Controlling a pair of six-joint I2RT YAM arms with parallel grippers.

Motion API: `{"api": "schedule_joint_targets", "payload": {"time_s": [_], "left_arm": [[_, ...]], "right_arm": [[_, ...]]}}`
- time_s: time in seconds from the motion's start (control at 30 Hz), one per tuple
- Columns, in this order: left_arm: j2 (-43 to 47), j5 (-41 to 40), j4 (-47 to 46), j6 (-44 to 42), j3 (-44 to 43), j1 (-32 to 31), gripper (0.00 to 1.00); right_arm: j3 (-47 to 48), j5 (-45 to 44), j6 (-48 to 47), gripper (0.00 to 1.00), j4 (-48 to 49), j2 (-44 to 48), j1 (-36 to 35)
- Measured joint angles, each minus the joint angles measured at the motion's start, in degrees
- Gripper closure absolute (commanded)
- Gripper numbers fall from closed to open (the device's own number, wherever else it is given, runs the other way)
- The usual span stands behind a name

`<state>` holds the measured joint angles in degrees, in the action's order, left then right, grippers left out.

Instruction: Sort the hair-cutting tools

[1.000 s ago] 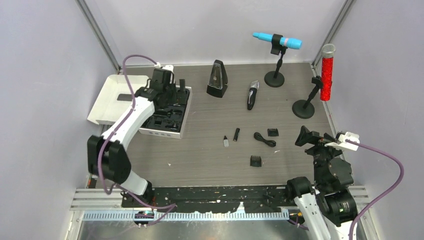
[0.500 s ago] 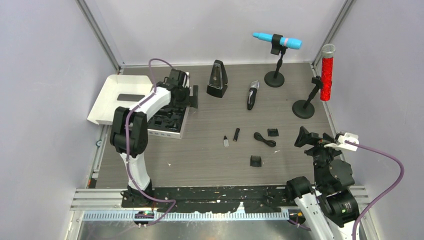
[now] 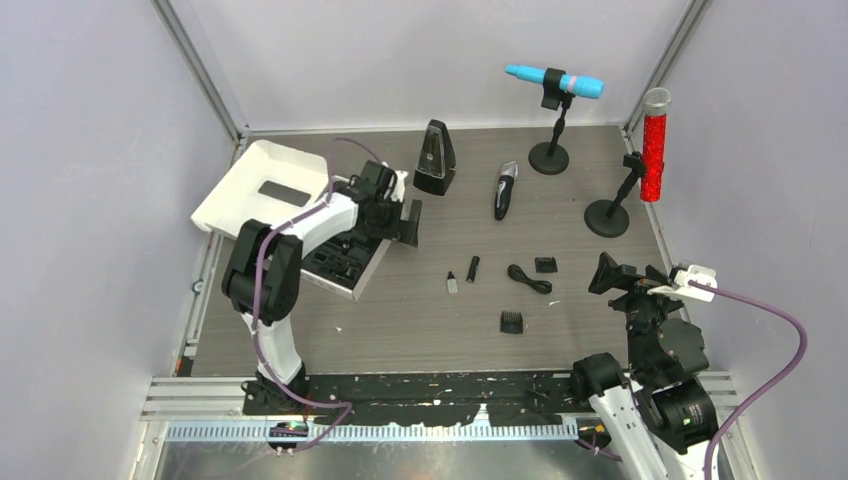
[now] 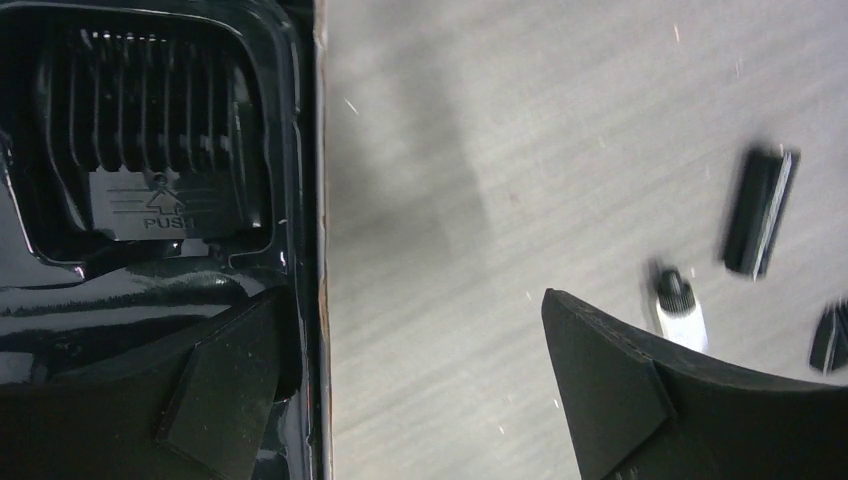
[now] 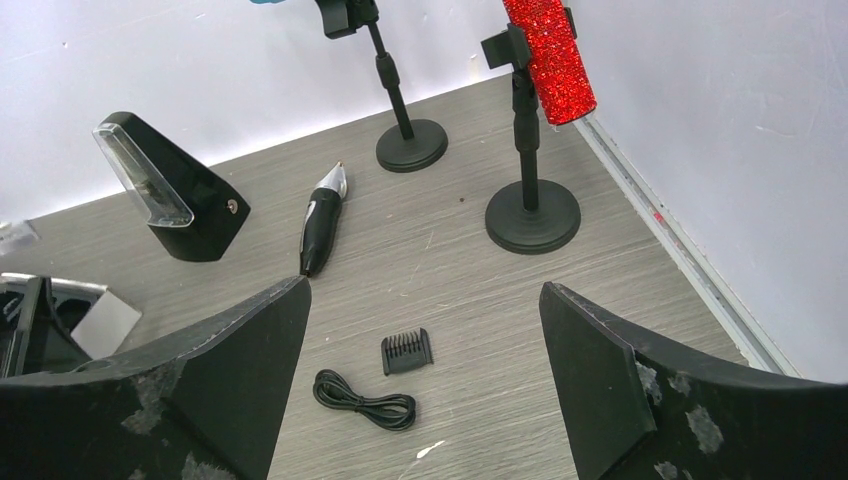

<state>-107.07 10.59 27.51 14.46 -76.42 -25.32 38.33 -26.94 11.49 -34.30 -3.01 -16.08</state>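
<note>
The black-and-silver clipper (image 3: 505,190) (image 5: 322,218) lies at mid-back. On the table lie a short black cylinder (image 3: 472,268) (image 4: 758,210), a tiny bottle (image 3: 452,283) (image 4: 680,312), a coiled cable (image 3: 529,278) (image 5: 364,398) and two comb guards (image 3: 545,264) (image 3: 511,321) (image 5: 406,351). Another comb guard (image 4: 160,130) sits in the box's black tray (image 4: 290,200). My left gripper (image 3: 402,222) (image 4: 412,300) is open and empty, straddling the tray's right edge. At the right, my right gripper (image 3: 612,275) (image 5: 423,285) is open and empty, facing the cable and guard.
The white box (image 3: 345,285) with its raised lid (image 3: 262,185) stands at the left. A black metronome (image 3: 434,158) (image 5: 175,190) is behind it. A blue microphone (image 3: 553,80) and a red one (image 3: 654,145) (image 5: 548,50) stand on round bases (image 5: 531,215) at the back right.
My left arm has swung right from over the box to its right edge. The box and lid have turned and shifted. The right arm has stayed still.
</note>
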Motion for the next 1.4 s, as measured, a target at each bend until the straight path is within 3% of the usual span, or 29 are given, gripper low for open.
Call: {"api": "schedule_joint_targets", "payload": {"time_s": [0.43,0.6,0.97,1.13,1.4], "left_arm": [[21.16,4.20,-1.53,2.49,19.80,-12.50,0.01],[25.27,5.40,-3.15,5.49,26.88,-17.49,0.01],[38.91,4.55,-1.46,10.62,35.98,-23.17,0.01],[47.08,-2.43,4.33,10.88,34.69,-23.17,0.01],[64.04,-31.43,17.90,12.66,26.67,-22.45,0.01]], "right_arm": [[0.00,0.02,-0.37,0.05,0.00,-0.04,0.00],[0.00,0.28,-0.42,0.05,0.00,-1.05,0.00],[-0.02,3.32,-0.42,0.05,0.04,-4.13,0.00],[0.57,7.26,0.79,0.05,-0.70,-10.78,0.00],[3.89,17.84,6.36,0.05,-2.36,-33.48,-0.07]]}}
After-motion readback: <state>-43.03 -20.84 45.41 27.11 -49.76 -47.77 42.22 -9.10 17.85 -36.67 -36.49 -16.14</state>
